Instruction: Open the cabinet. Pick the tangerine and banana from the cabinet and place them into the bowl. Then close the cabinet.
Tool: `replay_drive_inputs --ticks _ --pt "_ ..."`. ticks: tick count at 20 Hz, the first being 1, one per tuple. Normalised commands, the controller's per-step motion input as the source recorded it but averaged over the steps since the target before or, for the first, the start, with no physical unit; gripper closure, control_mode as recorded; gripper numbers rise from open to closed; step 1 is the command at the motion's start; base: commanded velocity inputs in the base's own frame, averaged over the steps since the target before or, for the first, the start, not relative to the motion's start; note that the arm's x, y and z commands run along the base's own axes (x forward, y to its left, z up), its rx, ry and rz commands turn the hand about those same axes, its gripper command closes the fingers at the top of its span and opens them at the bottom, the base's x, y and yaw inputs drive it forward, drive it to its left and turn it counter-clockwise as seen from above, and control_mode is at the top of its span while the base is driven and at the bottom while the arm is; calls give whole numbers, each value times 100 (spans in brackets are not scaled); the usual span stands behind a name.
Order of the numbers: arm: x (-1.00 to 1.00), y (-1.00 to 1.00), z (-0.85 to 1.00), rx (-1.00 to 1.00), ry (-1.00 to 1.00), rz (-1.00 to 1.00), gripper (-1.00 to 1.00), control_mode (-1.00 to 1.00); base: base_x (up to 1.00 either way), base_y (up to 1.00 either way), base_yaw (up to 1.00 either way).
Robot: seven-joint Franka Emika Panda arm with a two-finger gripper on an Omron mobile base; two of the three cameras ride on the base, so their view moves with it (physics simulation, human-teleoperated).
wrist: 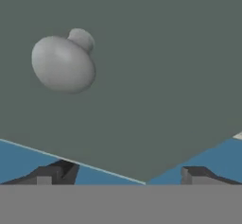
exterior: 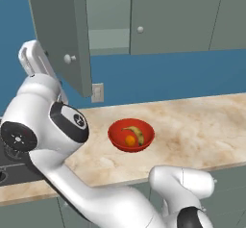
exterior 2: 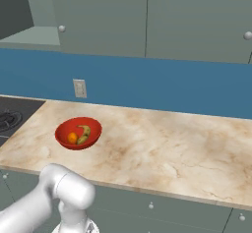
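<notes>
Red bowl (exterior: 130, 135): tangerine (exterior: 130, 140), banana (exterior: 136, 133) inside | cabinet (exterior: 62, 34) door ajar | gripper (wrist: 127, 175) spread, empty

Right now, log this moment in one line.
cabinet door open | tangerine, banana in bowl | gripper open near knob

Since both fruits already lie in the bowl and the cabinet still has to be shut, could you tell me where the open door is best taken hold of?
Probably by the round knob on the open door. It stands proud of the flat panel on a short neck, the only graspable feature. Come at it straight from the door's front face, the open gripper straddling the knob; it now sits off to one side of the fingertips. Pushing the flat panel may also work.
</notes>
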Motion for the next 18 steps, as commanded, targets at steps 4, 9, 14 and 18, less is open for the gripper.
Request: replay_drive_inputs --ticks 4,9,14,18 --pt "48 -22 1 0 0 -12 -100 -100 0 0 0" --pt "38 -39 4 0 0 -12 -100 -100 0 0 0" --pt "24 -53 13 0 0 -10 -100 -100 0 0 0" --pt "28 -56 25 0 3 -8 -100 -100 0 0 0"
